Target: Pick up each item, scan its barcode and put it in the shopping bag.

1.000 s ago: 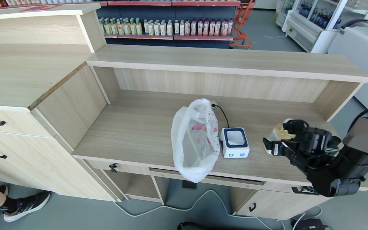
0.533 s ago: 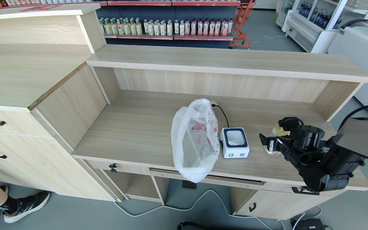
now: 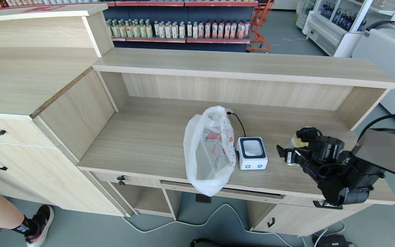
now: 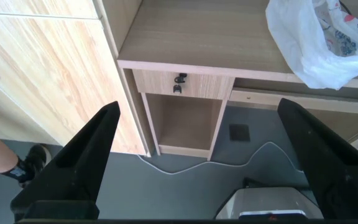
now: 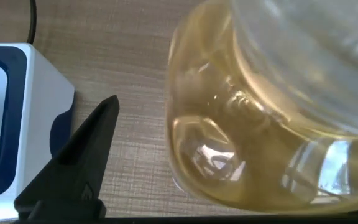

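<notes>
A: Our right gripper (image 3: 290, 151) wide open at the bottle (image 3: 296, 141), which sits right of scanner (image 3: 251, 152) on worktop (image 3: 149, 137).
B: We could tip it: slick round side, an early bump while closing, it rolls off.

On the counter (image 3: 149, 137), the scanner (image 3: 251, 153) sits just right of the shopping bag (image 3: 209, 151), the bottle (image 3: 296, 143) farther right.

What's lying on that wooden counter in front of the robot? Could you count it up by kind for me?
Plastic bag: 1
Scanner: 1
Bottle of yellowish liquid: 1
Total: 3
</notes>
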